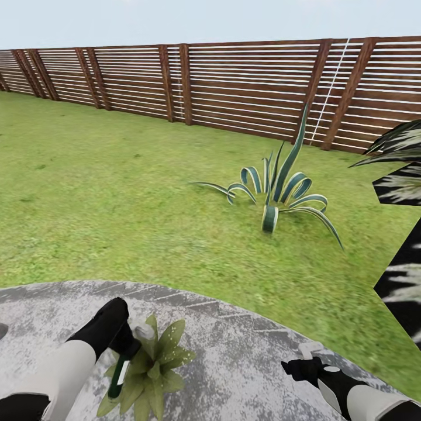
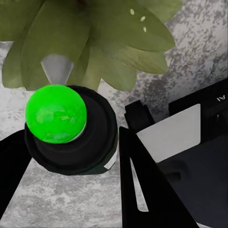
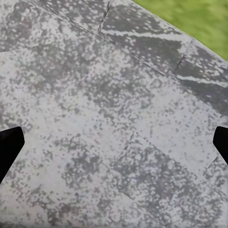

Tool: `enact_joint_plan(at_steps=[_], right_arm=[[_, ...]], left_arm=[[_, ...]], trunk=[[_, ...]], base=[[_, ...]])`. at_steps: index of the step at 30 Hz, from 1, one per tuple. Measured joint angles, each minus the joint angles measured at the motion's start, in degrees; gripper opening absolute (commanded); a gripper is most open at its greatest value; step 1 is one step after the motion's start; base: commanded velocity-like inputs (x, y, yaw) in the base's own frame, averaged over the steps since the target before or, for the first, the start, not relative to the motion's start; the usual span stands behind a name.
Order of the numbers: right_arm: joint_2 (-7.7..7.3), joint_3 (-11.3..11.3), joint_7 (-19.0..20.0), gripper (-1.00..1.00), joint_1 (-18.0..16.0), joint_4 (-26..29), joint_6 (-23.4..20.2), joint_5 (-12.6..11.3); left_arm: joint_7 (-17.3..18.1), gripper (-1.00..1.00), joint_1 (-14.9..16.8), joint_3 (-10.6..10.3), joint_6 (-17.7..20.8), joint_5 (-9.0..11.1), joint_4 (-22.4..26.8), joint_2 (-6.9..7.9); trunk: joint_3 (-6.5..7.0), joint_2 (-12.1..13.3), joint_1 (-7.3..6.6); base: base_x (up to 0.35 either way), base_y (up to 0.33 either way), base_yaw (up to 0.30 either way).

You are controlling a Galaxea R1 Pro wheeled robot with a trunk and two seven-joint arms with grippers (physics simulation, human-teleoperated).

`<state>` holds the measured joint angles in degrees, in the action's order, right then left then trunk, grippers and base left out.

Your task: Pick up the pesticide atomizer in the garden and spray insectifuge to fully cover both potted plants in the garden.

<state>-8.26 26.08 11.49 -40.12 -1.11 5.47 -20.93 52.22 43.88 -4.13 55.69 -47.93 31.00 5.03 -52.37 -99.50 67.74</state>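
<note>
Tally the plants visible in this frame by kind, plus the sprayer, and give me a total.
Small speckled rosette potted plant: 1
Striped blue-green agave: 1
Dark white-streaked palm, at the picture's right edge: 1
Pesticide atomizer, held in the left gripper, green part seen in the left wrist view: 1
Total: 4

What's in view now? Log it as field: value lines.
Place: lawn, stone paving, slat fence
Left gripper: shut on atomizer, nozzle aimed at potted plant
Right gripper: open, over paving, holding nothing
Potted plant: on paving, beside left gripper
Agave: on lawn before fence
Palm: at right edge
</note>
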Motion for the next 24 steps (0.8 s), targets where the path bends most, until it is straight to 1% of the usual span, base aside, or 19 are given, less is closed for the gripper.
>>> enact_joint_plan(at_steps=[7,10,14,17,24], right_arm=[[0.00,0.0,0.0,1.00,0.0,0.0,0.0,0.0],[0.00,0.0,0.0,1.00,0.0,0.0,0.0,0.0],[0.00,0.0,0.0,1.00,0.0,0.0,0.0,0.0],[0.00,0.0,0.0,1.00,0.0,0.0,0.0,0.0],[0.00,0.0,0.0,1.00,0.0,0.0,0.0,0.0]], left_arm=[[0.1,-1.00,0.3,0.0,0.1,0.0,0.3,0.26],[0.1,-1.00,0.4,0.0,0.0,-0.1,0.4,0.81],[0.1,-1.00,0.4,0.0,0.1,-0.1,0.7,1.03],[0.2,-1.00,0.6,0.0,0.1,0.0,2.9,1.07],[0.3,-1.00,0.7,0.0,0.2,0.2,3.5,0.93]], trunk=[[0.00,0.0,0.00],[0.00,0.0,0.00],[0.00,0.0,0.00],[0.00,0.0,0.00],[0.00,0.0,0.00]], base=[[0.000,0.000,0.000],[0.000,0.000,0.000],[0.000,0.000,0.000],[0.000,0.000,0.000],[0.000,0.000,0.000]])
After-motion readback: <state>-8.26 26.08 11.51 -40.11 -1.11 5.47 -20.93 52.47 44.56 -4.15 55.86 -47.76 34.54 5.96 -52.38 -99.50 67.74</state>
